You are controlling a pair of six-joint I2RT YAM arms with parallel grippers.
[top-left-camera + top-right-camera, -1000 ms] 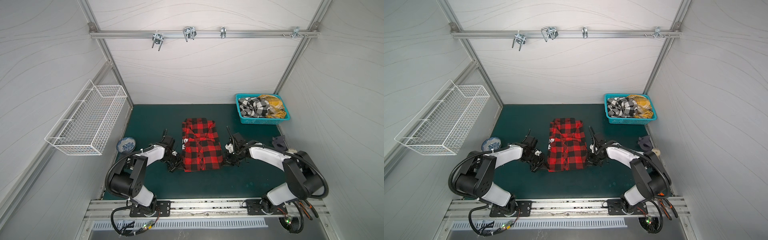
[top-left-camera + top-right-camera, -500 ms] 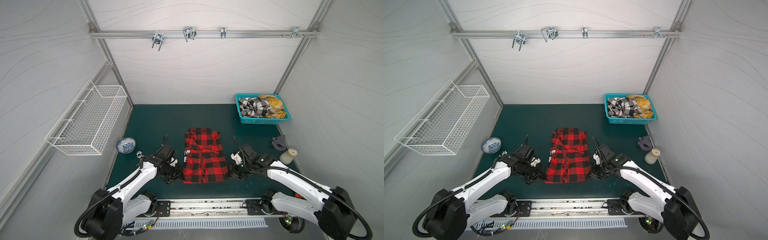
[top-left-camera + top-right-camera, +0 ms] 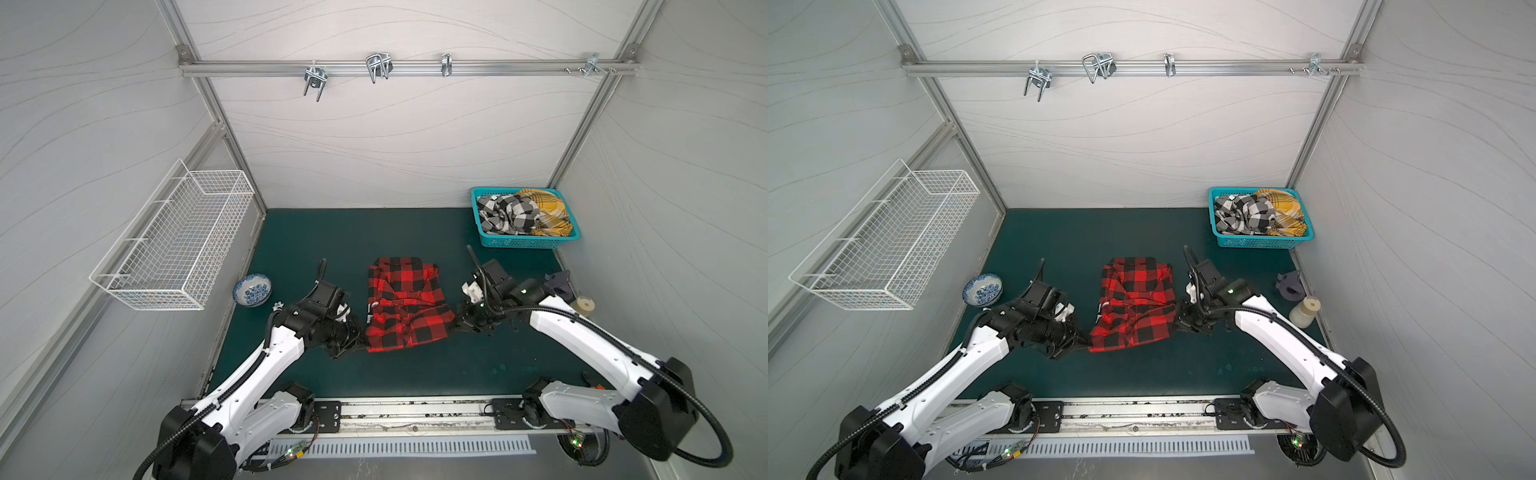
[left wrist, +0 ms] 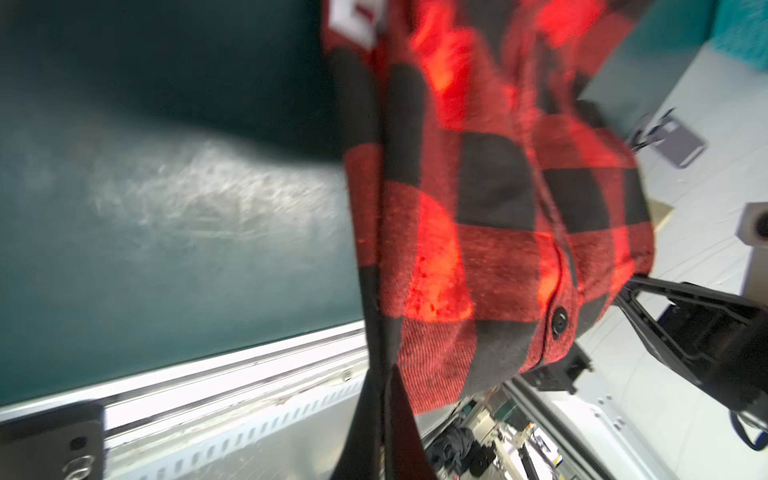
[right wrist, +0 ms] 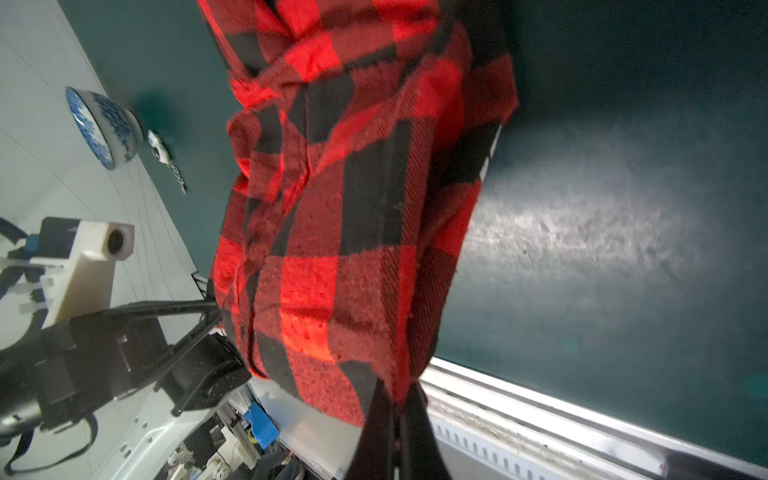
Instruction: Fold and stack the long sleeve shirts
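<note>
Green mat point(image 3: 332, 232): we hold red-and-black shirt point(image 3: 405, 307) btwn L gripper point(image 3: 362, 341) & R gripper point(image 3: 456, 323), both clamped on near-edge corners; long axis runs front-to-back.

Red-and-black buffalo-check flannel shirt point(image 3: 405, 309): folded to a narrow oblong, with rumpled folds across the middle. Its two near corners are pinched, one in the closed left gripper point(image 3: 360, 338), the other in the closed right gripper point(image 3: 456, 325). Cloth spans between the two; the near end appears lifted, the far end lies flat beyond both grippers. A scrap of white lettering shows on the left-gripper side.

Black-and-white check shirt point(image 3: 505, 212) and mustard-yellow plaid shirt point(image 3: 545, 210): crumpled, unfolded, touching, heaped together well beyond the right gripper, with the yellow one farther out
</note>
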